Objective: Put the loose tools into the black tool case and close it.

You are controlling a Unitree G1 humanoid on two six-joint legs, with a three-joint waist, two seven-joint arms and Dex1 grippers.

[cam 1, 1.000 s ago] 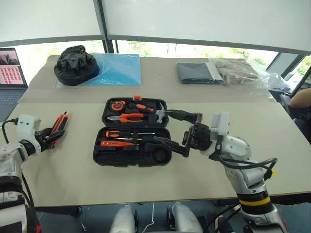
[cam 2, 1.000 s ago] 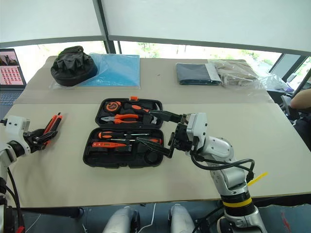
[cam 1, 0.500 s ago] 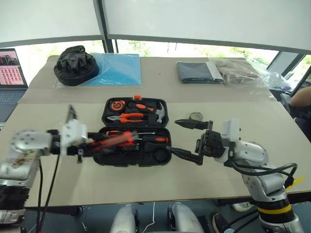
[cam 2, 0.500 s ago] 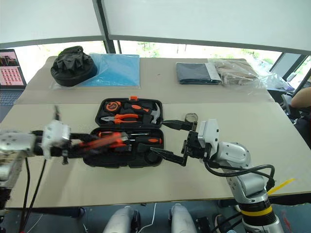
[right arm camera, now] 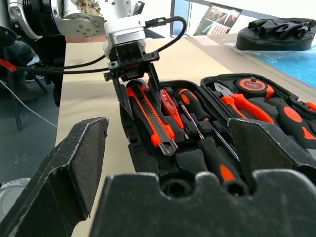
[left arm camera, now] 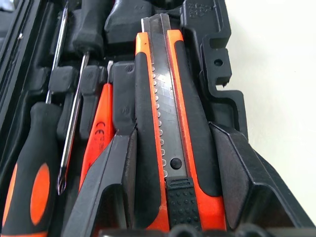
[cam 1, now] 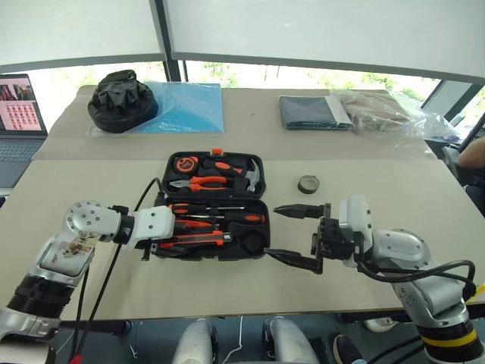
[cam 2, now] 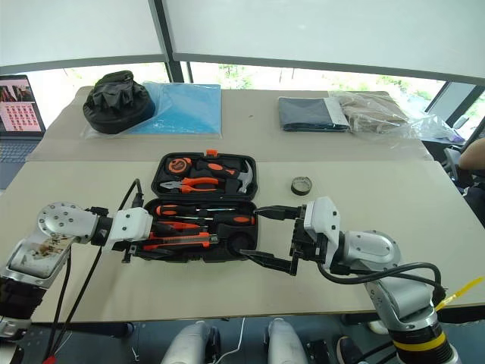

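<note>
The black tool case (cam 1: 163, 182) lies open in the middle of the table. My left gripper (cam 1: 173, 236) is shut on the orange-and-black utility knife (cam 1: 203, 241), which lies along the near row of the case's lower half (left arm camera: 165, 128). Whether it sits in a slot I cannot tell. Beside the knife lie the slim orange screwdriver (left arm camera: 98, 133) and two black-and-orange screwdrivers (cam 1: 246, 218) (cam 1: 189, 206). The small black tape roll (cam 1: 308, 184) sits on the table right of the case. My right gripper (cam 1: 299, 235) stands open just right of the case, holding nothing.
Pliers, a hammer and a tape measure fill the case's far half (cam 1: 212, 173). At the back are a black fabric bundle (cam 1: 120, 102) on a blue sheet, a grey folded cloth (cam 1: 312, 112) and a plastic bag (cam 1: 386, 114). A laptop (cam 1: 19, 114) stands far left.
My left arm has swung from the table's left side to the case, bringing the utility knife over its near row. The right gripper has drawn back to the right, uncovering the tape roll.
</note>
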